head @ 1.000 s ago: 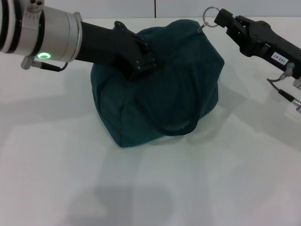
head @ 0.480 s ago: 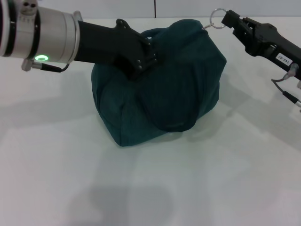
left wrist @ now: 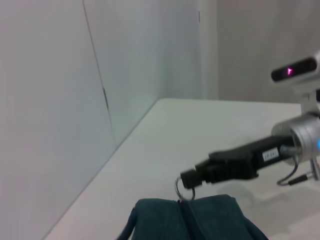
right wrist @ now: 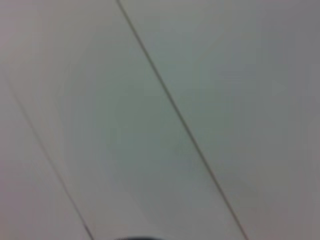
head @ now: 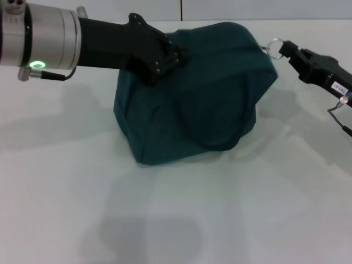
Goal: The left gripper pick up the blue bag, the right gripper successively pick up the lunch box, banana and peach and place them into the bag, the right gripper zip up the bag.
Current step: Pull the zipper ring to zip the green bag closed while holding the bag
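The blue bag (head: 192, 99) is a plain dark teal-green with no pattern, and its zip ring (head: 273, 47) is silver. Both grippers, left (head: 165, 58) and right (head: 286, 50), are black. The left arm's cuff (head: 47, 36) is silver with a green light. The table (head: 176, 220) is white.

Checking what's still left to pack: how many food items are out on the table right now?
0. Only the blue bag sits on the table, left hand on its top, right hand at its zip ring. Anything inside is hidden.
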You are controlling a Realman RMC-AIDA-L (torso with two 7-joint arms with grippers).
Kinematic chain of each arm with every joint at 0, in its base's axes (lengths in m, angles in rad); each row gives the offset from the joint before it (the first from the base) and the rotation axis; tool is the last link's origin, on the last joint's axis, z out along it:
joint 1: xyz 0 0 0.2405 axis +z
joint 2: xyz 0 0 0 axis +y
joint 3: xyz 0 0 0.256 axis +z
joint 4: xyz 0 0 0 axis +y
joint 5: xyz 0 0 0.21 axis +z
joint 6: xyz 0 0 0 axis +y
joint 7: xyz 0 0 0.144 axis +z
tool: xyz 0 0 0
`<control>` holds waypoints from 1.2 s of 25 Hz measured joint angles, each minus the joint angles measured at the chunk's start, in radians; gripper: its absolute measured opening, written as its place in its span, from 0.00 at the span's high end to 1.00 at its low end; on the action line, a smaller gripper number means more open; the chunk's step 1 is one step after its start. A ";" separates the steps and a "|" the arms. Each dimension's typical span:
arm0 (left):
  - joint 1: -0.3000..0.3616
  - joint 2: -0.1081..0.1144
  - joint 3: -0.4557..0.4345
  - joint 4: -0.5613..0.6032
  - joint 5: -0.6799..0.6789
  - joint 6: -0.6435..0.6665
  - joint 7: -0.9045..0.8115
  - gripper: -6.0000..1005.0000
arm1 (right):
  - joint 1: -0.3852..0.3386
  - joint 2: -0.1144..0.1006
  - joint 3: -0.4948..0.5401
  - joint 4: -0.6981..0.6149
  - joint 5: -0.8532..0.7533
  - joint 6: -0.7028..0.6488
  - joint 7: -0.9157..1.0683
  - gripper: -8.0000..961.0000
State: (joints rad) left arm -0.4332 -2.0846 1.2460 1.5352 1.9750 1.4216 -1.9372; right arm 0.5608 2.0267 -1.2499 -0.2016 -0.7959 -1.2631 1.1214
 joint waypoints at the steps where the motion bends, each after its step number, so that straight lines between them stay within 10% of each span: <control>1: 0.000 0.000 -0.004 0.000 -0.004 0.000 0.003 0.96 | 0.000 0.000 0.000 0.005 0.000 0.019 0.000 0.98; 26: 0.032 -0.005 -0.005 -0.006 -0.057 0.002 0.020 0.95 | -0.026 -0.004 0.003 -0.003 0.049 -0.182 0.001 0.98; 30: 0.035 -0.005 0.012 -0.009 -0.051 -0.001 0.028 0.74 | -0.026 -0.003 0.003 -0.003 0.056 -0.203 0.009 0.98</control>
State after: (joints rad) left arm -0.3984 -2.0892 1.2580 1.5259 1.9240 1.4206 -1.9094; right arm 0.5353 2.0239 -1.2471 -0.2045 -0.7396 -1.4664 1.1303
